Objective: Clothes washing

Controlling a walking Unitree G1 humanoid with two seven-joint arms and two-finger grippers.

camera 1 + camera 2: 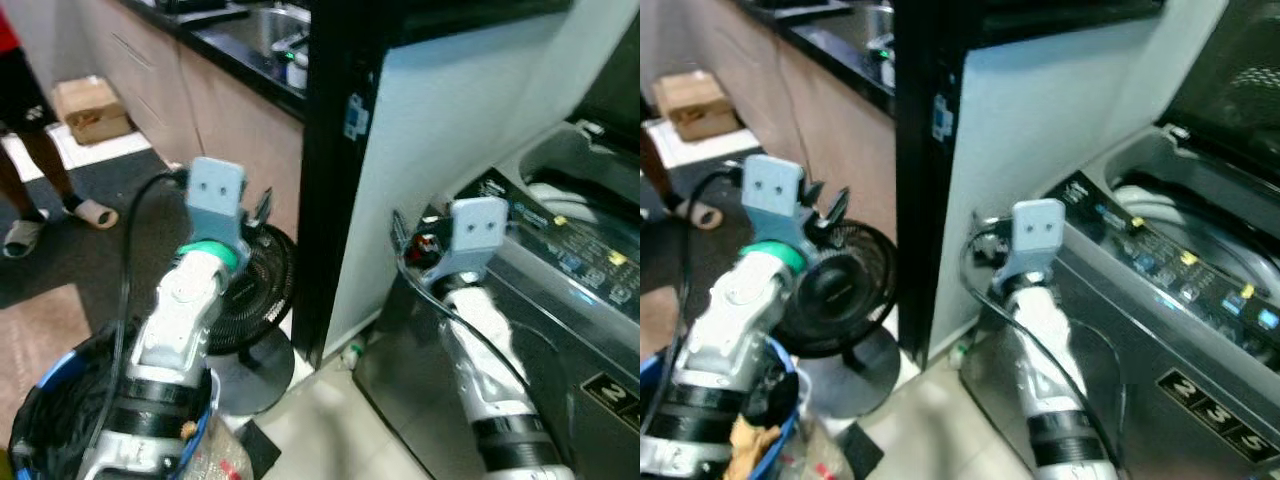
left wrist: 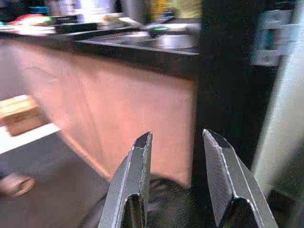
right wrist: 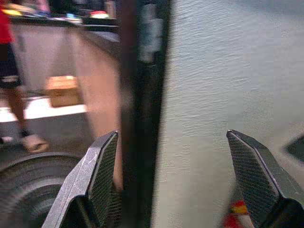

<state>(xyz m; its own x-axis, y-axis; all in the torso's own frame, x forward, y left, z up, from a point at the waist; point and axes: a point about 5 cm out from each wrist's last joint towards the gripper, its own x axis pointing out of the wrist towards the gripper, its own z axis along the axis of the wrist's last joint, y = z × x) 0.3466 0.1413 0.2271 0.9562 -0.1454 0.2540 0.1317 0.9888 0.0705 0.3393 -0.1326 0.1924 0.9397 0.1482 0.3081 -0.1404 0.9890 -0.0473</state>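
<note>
A grey top-loading washing machine (image 1: 560, 300) stands at the right with its lid up, and the drum opening (image 1: 1185, 205) shows behind the control panel (image 1: 565, 245). My right gripper (image 3: 173, 183) is open wide with nothing between its fingers. It is raised beside the washer's near corner and faces a white panel (image 3: 223, 85). My left gripper (image 2: 175, 183) is open and empty, held above a black floor fan (image 1: 255, 290). A blue-rimmed basket (image 1: 35, 400) with dark laundry sits under my left arm.
A black upright post (image 1: 335, 150) stands between both grippers. A wooden counter with a sink (image 1: 265, 35) runs along the back left. A person's legs in sandals (image 1: 40, 160) and a cardboard box (image 1: 90, 108) are on the floor far left.
</note>
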